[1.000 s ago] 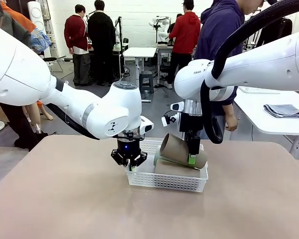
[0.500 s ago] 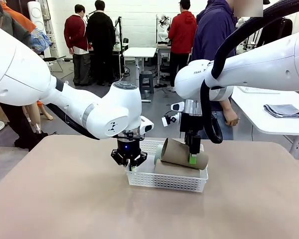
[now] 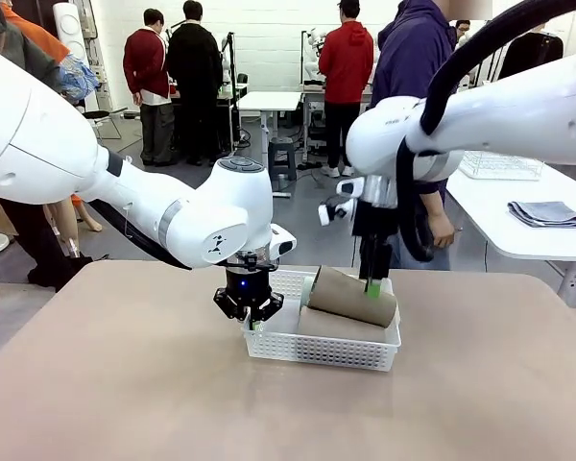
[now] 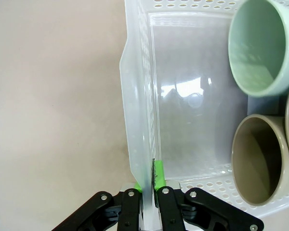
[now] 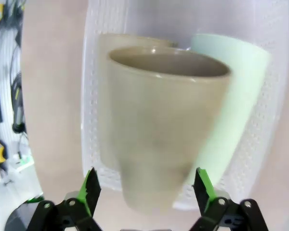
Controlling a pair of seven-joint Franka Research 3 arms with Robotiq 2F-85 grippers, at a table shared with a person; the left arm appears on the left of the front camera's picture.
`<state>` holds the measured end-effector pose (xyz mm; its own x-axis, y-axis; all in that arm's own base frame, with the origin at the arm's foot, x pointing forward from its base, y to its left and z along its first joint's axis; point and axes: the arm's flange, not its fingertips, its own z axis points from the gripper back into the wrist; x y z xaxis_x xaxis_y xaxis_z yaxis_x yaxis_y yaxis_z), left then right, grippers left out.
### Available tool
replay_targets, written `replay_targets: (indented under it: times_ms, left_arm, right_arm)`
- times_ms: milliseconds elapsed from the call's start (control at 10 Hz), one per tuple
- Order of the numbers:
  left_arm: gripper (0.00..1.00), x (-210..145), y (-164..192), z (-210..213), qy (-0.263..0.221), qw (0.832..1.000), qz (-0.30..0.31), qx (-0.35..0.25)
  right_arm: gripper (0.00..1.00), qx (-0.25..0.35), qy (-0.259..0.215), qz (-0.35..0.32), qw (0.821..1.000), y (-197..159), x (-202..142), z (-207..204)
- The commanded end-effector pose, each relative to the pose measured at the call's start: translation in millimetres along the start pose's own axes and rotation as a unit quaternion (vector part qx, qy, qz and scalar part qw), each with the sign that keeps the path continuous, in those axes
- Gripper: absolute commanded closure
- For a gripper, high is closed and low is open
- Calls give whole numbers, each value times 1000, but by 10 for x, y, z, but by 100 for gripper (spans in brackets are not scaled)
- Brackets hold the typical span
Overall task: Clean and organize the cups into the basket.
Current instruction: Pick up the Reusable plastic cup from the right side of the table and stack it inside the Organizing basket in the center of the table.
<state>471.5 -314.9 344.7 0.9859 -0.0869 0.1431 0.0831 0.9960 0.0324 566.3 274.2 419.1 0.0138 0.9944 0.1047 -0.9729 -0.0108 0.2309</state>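
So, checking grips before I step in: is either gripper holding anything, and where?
The left gripper is shut on the basket, clamping its end wall. The right gripper is open above the top tan cup.

Basket white (fine lattice holes); cups tan-brown, 1 mint cup pale green; table beige.

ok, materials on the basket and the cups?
Basket: looks like white, slightly translucent plastic, with a glossy floor showing reflections and punched-hole lattice walls. Tan cup and mint green cup: opaque, glossy, thick rounded rims; probably ceramic or a dense moulded plastic, the look leaves it open.
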Motion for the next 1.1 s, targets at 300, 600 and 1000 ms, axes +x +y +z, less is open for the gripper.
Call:
replay_targets:
  times_ms: [300,600,1000]
  left_arm:
    - [100,3,0,-1,0,1000,0,0]
    - [100,3,0,-1,0,1000,0,0]
    - [100,3,0,-1,0,1000,0,0]
  right_arm:
    - [0,-86,-292,55,951,906,-1658,854]
    - [0,-84,-371,57,923,1454,-2543,702]
    - [0,-132,-451,-17,883,1736,-3284,439]
